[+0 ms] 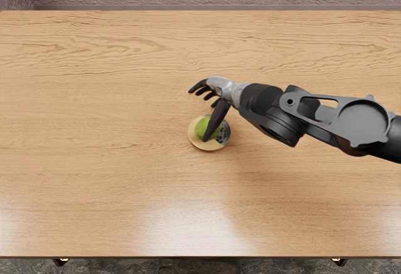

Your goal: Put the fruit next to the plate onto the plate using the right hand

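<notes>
Just below frame centre, on the counter (94, 180), the green fruit (202, 128) rests on the small plate (202, 144), so placement appears complete. Directly beyond it hovers the right hand (220, 91), fingers (199, 88) splayed wide and gripping nothing, though one digit hangs down across the fruit; contact cannot be determined. Risk noted: a sideways withdrawal could let that digit drag the fruit off the shallow plate.

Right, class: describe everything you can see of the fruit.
The fruit is small, round, yellow-green and smooth-skinned. It sits on the plate, a small cream disc near the middle of the table. One dark finger of the right hand crosses its right side, hiding part; contact cannot be told. The other fingers spread above it.
</notes>
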